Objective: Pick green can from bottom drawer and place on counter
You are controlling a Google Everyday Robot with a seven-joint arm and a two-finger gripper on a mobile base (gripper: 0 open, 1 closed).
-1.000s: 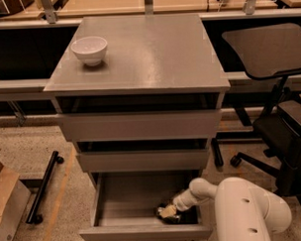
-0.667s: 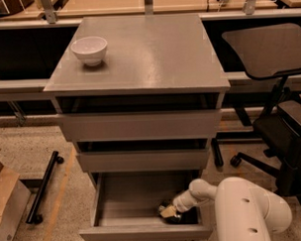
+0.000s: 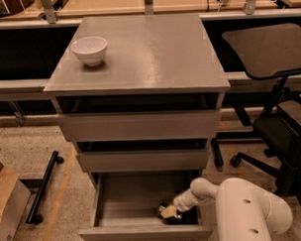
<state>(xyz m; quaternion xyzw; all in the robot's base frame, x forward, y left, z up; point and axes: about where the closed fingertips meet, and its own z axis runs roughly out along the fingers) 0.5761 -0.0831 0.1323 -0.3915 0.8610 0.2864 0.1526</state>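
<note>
The gripper (image 3: 168, 211) dips into the open bottom drawer (image 3: 144, 234), right front corner, to reach the green can, probably hidden just beneath it. Whether it grips, I cannot tell.

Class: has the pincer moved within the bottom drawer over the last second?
No. The pincer stays by the front right corner of the bottom drawer.

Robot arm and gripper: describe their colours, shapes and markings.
The arm is glossy white: a bulky rounded shell with small dark holes, narrowing through a ball-like joint to a slim forearm. The gripper, down in the open grey bottom drawer, looks dark with a pale tan part. No cables show.
</note>
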